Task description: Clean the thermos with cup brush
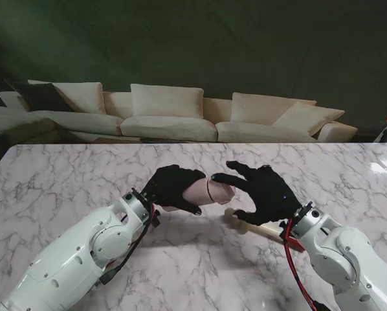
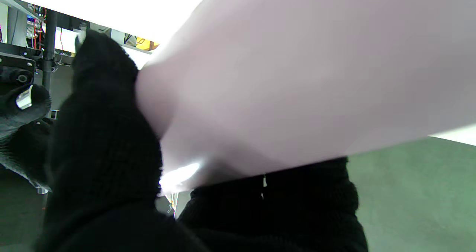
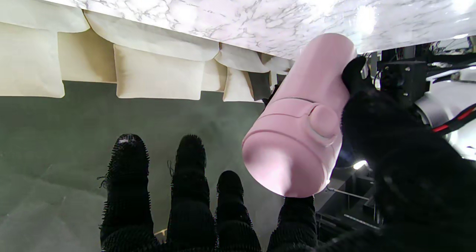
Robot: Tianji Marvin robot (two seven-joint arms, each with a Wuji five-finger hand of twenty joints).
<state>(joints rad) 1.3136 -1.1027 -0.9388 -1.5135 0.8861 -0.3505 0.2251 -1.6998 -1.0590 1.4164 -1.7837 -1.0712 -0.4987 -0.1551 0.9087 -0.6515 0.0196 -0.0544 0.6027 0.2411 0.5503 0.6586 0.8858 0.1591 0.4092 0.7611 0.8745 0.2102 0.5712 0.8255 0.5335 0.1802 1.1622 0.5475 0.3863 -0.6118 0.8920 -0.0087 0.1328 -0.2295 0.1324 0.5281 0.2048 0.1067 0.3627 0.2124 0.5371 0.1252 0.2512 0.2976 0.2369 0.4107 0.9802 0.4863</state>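
Note:
My left hand is shut on the pink thermos and holds it on its side above the marble table, lid end toward my right. The thermos fills the left wrist view, with black fingers wrapped under it. My right hand is open at the lid end, fingers spread. In the right wrist view the closed lid with its round button sits between the fingers and the thumb; contact is unclear. The cup brush's cream handle lies on the table under my right hand; its rounded head is in view.
A cream sofa stands beyond the table's far edge. A bright glare spot sits at the table's far right corner. Bare marble spreads to the left of and beyond both hands.

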